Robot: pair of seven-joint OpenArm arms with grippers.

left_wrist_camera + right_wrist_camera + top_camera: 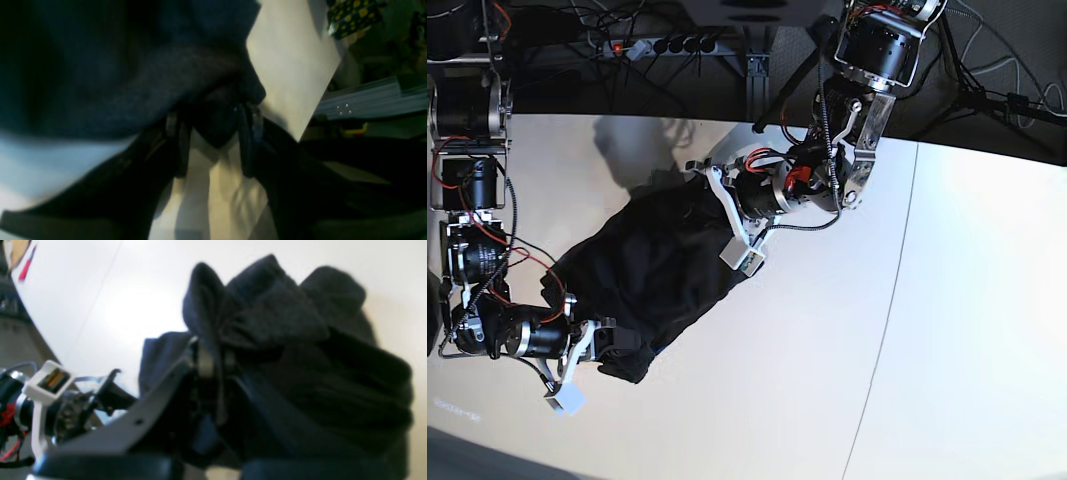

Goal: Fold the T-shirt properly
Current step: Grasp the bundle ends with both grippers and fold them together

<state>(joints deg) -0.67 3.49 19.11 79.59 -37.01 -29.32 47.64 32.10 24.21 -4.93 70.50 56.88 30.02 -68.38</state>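
The black T-shirt point(657, 265) hangs bunched in a long band between my two grippers over the white table point(947, 300). My left gripper point(699, 180) holds its upper end. In the left wrist view the left gripper point(215, 116) has a wad of the T-shirt point(133, 83) between its fingers point(181, 146). My right gripper point(612, 348) holds the lower end near the table's left side. In the right wrist view the right gripper point(216, 356) pinches a fold of the T-shirt point(300, 340). No print shows.
A power strip point(657, 45) and cables lie beyond the table's far edge. A seam point(887, 300) runs down the tabletop right of the shirt. In the left wrist view a dark box with yellow dots point(353, 15) sits past the table's corner.
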